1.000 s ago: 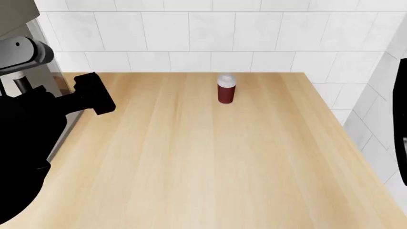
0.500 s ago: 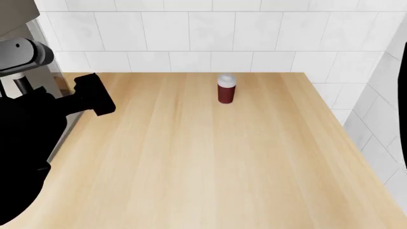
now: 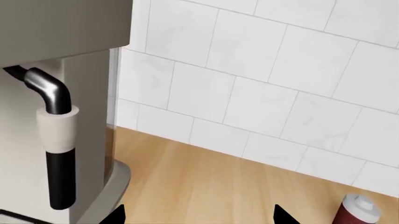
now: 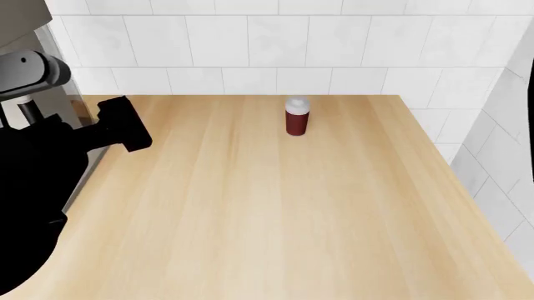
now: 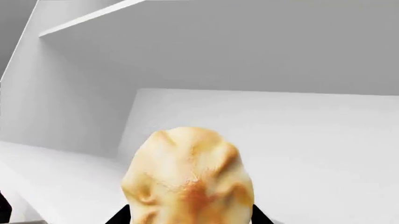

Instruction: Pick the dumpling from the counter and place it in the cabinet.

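Note:
The dumpling (image 5: 190, 182), pale cream with a golden-brown pleated top, sits between the black fingertips of my right gripper (image 5: 190, 217), which is shut on it. Behind it is the white inside of the cabinet (image 5: 281, 130), with a shelf (image 5: 249, 42) above. The right gripper and the dumpling are out of the head view. My left gripper (image 3: 198, 217) is open and empty above the light-wood counter (image 4: 276, 206) at its back left corner; the left arm (image 4: 125, 125) shows in the head view.
A dark-red bottle with a white cap (image 4: 296, 117) stands at the back of the counter; it also shows in the left wrist view (image 3: 356, 212). A coffee machine (image 3: 56, 93) with a steam wand (image 3: 56, 140) stands at the far left. White tiled walls (image 4: 276, 44) bound the back and right.
The dark sliver of the right arm at the head view's right edge has shrunk but is still in view. The left arm and the bottle have not moved.

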Robot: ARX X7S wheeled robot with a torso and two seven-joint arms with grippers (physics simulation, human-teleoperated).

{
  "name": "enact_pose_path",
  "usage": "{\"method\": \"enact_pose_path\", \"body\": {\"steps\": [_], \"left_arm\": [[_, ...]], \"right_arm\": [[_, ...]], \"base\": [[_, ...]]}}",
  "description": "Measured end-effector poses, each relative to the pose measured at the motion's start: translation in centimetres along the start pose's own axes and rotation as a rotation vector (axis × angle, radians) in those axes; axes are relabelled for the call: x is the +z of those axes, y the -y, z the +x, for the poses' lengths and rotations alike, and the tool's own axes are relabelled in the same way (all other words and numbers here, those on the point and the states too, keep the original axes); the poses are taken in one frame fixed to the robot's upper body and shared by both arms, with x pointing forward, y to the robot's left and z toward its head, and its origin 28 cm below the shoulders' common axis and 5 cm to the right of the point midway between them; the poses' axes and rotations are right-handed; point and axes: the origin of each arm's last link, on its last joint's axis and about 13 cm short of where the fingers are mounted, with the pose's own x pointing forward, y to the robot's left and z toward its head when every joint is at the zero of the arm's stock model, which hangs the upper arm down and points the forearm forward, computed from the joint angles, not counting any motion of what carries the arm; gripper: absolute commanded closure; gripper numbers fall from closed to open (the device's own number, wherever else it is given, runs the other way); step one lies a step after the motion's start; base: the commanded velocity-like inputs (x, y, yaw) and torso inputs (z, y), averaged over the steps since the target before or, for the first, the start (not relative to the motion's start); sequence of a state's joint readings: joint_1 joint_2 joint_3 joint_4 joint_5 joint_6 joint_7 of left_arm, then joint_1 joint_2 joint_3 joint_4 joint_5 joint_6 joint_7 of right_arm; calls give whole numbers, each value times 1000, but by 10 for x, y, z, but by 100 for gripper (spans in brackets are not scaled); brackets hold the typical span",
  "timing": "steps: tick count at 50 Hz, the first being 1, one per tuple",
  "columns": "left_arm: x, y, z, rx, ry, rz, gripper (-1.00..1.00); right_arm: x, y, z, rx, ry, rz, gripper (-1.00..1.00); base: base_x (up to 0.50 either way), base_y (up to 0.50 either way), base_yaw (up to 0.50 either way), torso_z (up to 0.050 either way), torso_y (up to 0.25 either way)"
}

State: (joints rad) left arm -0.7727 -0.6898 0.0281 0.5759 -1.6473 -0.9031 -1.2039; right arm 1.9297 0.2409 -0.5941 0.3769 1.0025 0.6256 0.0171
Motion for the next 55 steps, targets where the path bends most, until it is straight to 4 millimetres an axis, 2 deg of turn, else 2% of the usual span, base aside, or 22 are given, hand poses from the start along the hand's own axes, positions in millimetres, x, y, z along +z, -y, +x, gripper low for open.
{"method": "enact_pose_path", "body": {"steps": [39,55], "left_arm": [[-1,-1,-2,2,-5,-3,-100],[-2,-1,-1,4,-9,-7,-100]], "right_arm": [[-2,18,15,-208,-57,-47,100],[7,26,23,-193,-123,38,100]], "base": [[0,0,0,0,0],[9,3,6,1,0]]}}
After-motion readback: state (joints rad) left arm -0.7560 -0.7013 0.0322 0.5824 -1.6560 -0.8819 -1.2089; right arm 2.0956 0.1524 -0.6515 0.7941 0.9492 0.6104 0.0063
